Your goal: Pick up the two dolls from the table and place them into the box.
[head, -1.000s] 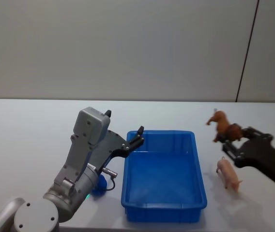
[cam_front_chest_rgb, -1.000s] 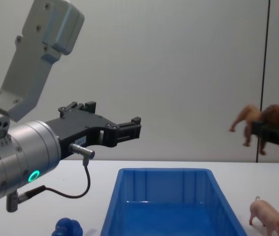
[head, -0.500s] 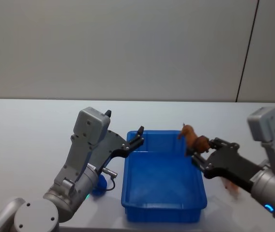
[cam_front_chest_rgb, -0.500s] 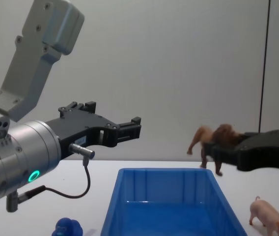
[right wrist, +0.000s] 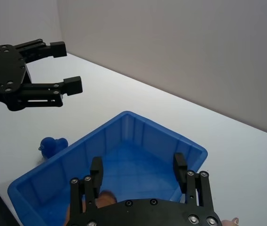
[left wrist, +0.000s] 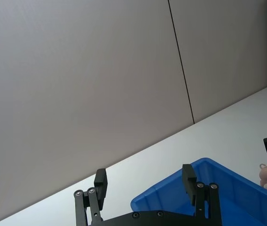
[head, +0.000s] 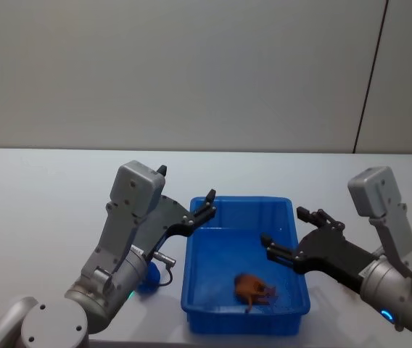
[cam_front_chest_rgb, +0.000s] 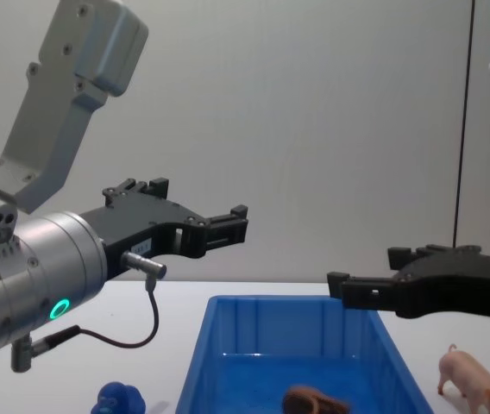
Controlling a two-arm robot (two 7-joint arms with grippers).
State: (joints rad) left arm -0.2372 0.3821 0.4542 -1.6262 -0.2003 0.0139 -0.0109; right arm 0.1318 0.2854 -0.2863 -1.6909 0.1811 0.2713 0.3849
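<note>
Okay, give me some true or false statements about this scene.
The small dark brown toy animal lies inside the large bright blue plastic bin. True.
The left gripper and the right gripper are shut. False: both sets of jaws are open.
The small pink toy pig stands on the flat white table, right of the bin. True.
The rounded blue toy figure is inside the bin. False: it sits on the table, left of the bin.
</note>
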